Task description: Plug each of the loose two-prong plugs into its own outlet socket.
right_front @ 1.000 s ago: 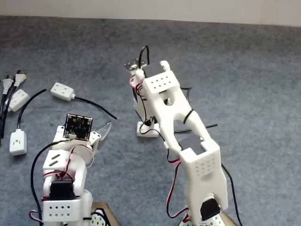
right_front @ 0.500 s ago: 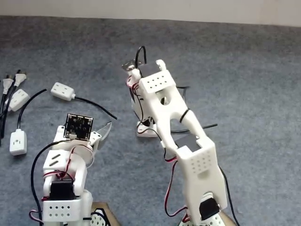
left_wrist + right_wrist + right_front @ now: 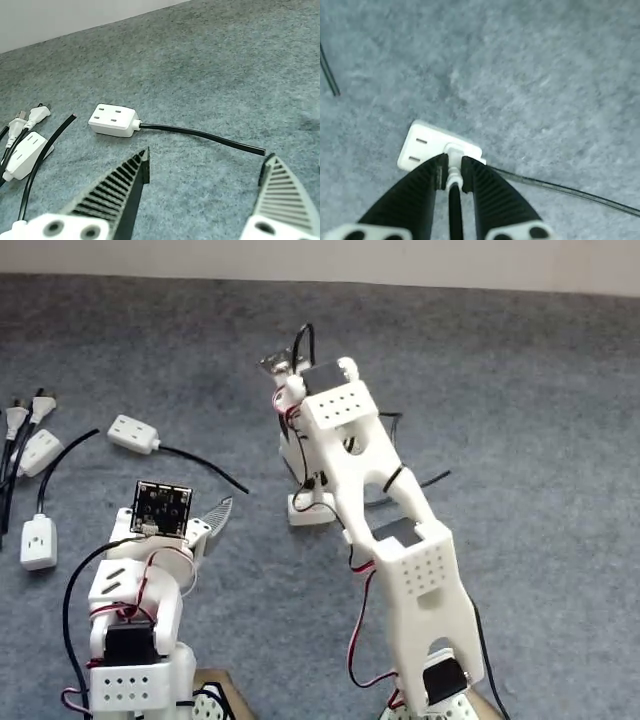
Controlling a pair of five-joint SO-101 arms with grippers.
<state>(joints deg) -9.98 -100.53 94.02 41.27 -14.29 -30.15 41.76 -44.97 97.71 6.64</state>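
My right gripper (image 3: 452,164) is shut on a white two-prong plug (image 3: 453,152) with a black cord. The plug's front end touches a white outlet socket (image 3: 431,146) lying on the carpet. Its prongs are hidden, and one pair of slots on the socket stays uncovered. In the high view that socket (image 3: 308,508) lies under the right arm. My left gripper (image 3: 207,156) hangs open and holds nothing, above the carpet short of another white socket (image 3: 114,119) with a black cord. In the high view the left gripper (image 3: 212,520) is at the left arm's top end.
At the far left lie two loose plugs (image 3: 25,412), a white socket (image 3: 38,452) and another socket (image 3: 38,542) with black cords. The socket with the cord stub (image 3: 133,433) lies between them and the arms. Grey carpet stretches open to the right.
The right arm's wrist swung a little left, then back right and up. The socket under it slid slightly up and left. The left arm stayed almost still.
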